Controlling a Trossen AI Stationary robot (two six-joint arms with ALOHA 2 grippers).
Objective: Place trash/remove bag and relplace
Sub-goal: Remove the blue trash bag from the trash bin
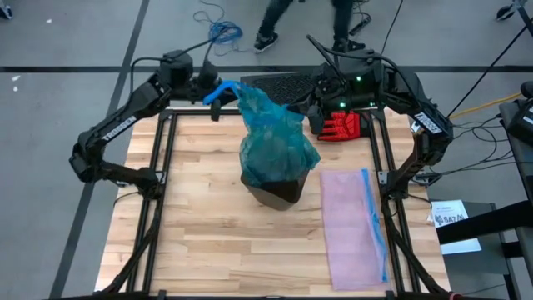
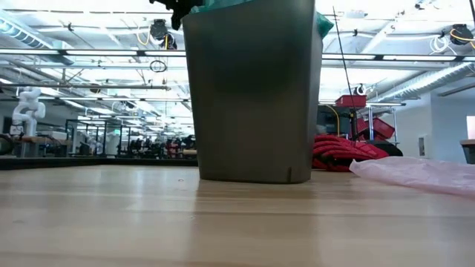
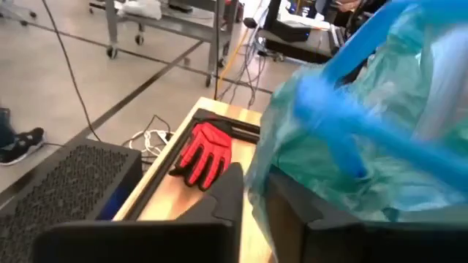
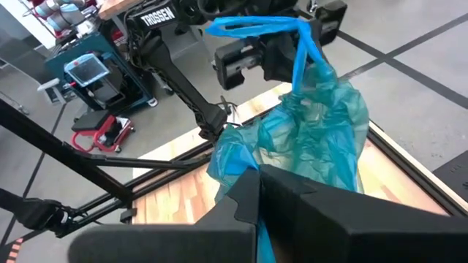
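The left arm reaches along the table's far edge, its gripper (image 1: 215, 92) raised near the middle of that edge, fingers narrowly parted, a blue bag handle draped over the gripper. The right arm is folded by the far right corner, its gripper (image 1: 319, 104) closed tight, pointing toward the left one.

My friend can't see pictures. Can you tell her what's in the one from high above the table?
A teal-green bag is pulled up out of a dark bin mid-table, its blue tie handle at the left tool. The right tool waits near a red glove; a pink bag lies flat to the right.
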